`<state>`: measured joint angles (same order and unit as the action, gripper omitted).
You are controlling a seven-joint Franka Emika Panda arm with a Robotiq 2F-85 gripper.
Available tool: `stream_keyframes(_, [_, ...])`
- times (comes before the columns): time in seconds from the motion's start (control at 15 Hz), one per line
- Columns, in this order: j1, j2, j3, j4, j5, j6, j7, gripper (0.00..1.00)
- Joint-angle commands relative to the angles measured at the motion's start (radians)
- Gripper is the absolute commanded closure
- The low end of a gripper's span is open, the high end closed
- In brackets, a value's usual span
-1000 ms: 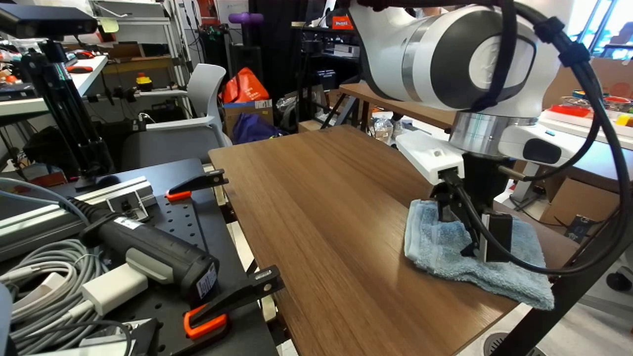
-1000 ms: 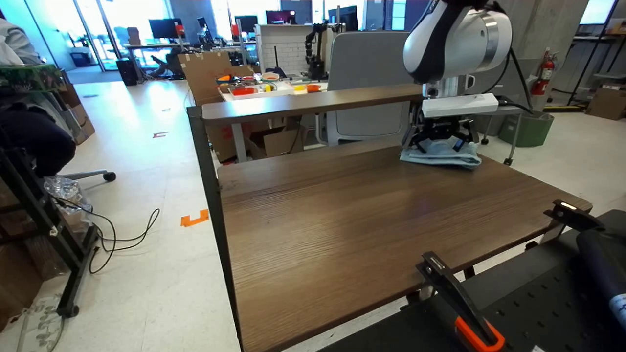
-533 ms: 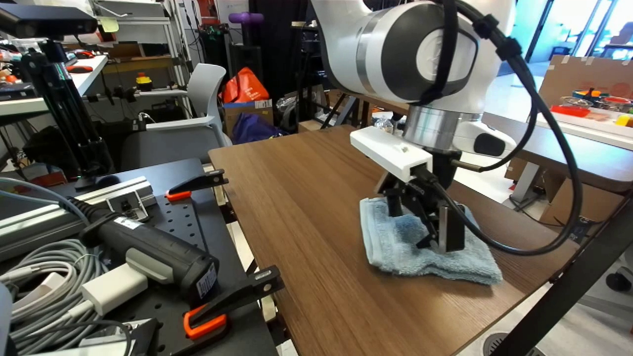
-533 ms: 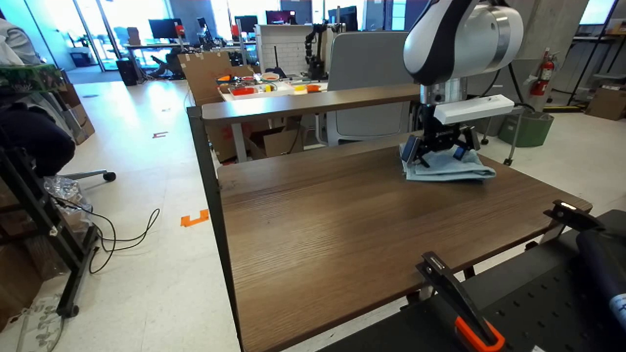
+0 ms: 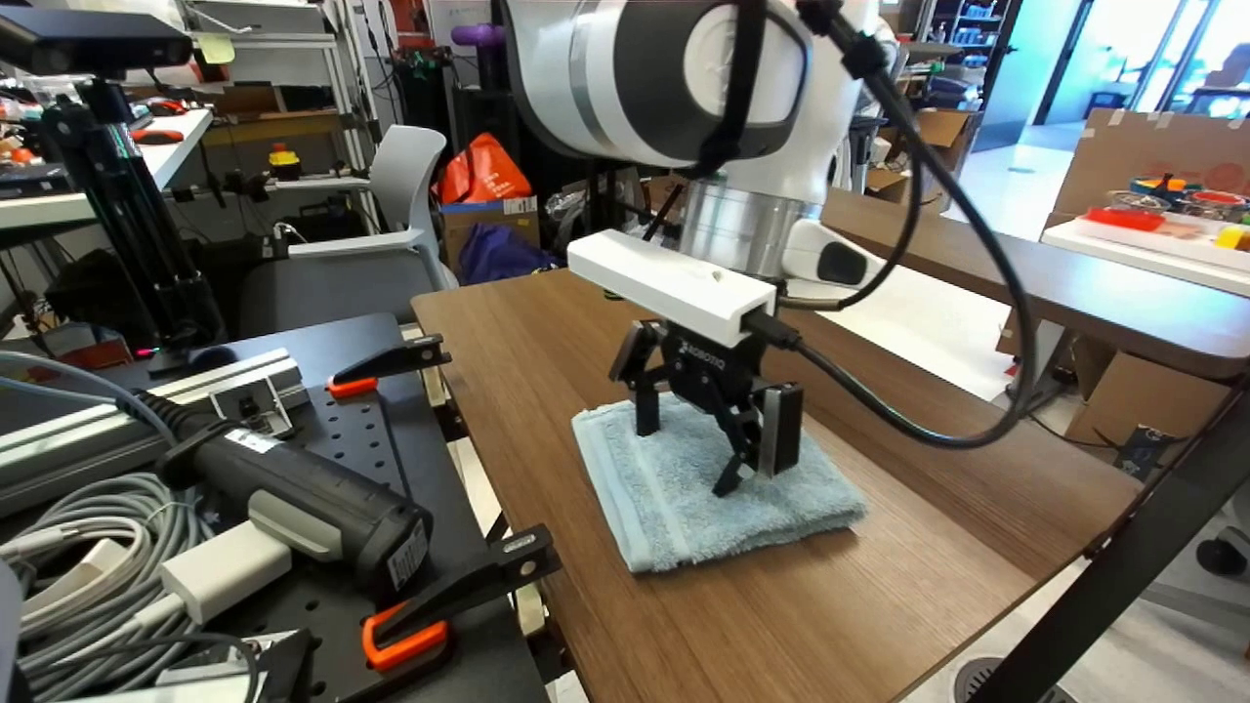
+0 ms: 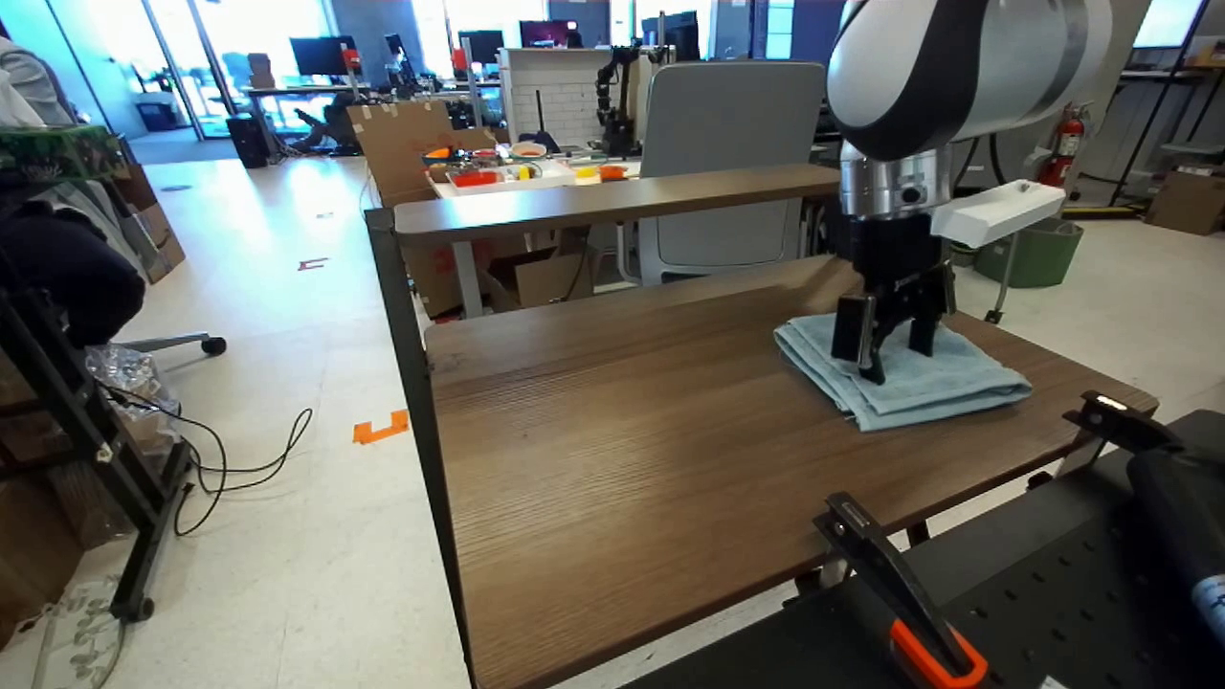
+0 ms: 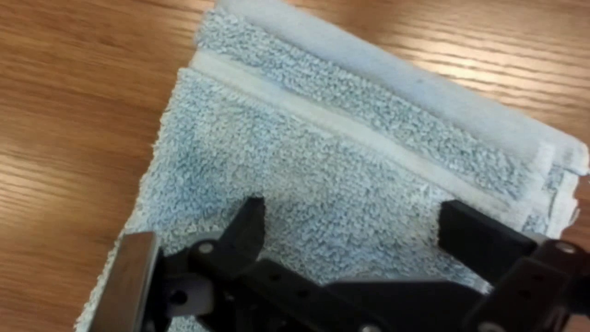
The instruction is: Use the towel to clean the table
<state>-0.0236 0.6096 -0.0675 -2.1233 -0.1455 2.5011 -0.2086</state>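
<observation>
The towel [image 5: 684, 532], a folded light blue-grey cloth, lies flat on the dark brown wood-grain table [image 5: 547, 381]. It also shows in an exterior view [image 6: 943, 388] and fills most of the wrist view [image 7: 318, 170]. My gripper [image 5: 686, 457] points down onto the middle of the towel. In the wrist view the gripper [image 7: 353, 207] is open, its two dark fingers wide apart with flat cloth between them. The fingertips seem to touch the towel's top; how hard they press cannot be told. No cloth is pinched. The table top under the towel is hidden.
A black perforated bench [image 5: 342, 439] adjoins one table edge, with orange-black clamps [image 5: 459, 596] and a black handheld tool [image 5: 303, 498] on it. A dark post [image 6: 412, 411] stands at another edge. A second brown tabletop [image 6: 612, 203] and a grey chair [image 6: 732, 163] stand behind.
My gripper and the towel have slid together across the table, nearer the black bench, and turned somewhat. A second ago the towel hung over a table edge; now it lies wholly on the top.
</observation>
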Motion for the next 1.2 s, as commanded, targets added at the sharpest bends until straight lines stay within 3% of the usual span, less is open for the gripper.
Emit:
stream_keyframes(0.0, [0.02,0.006,0.109,-0.044,0.0,0.032,-0.046,0.0])
stream_keyframes(0.33, [0.06,0.062,0.257,-0.045,0.049,0.077,-0.063,0.0])
stream_keyframes(0.47, [0.076,0.081,0.286,-0.025,0.06,0.093,-0.057,0.0])
stream_keyframes(0.67, [0.089,0.133,0.295,0.054,0.094,0.149,-0.028,0.0])
stream_keyframes(0.87, [0.057,0.17,0.298,0.15,0.154,0.135,-0.036,0.0])
stream_keyframes(0.93, [0.089,0.087,0.287,0.063,0.128,0.11,-0.024,0.0])
stream_keyframes(1.13, [0.072,0.12,0.286,0.123,0.144,0.11,-0.025,0.0])
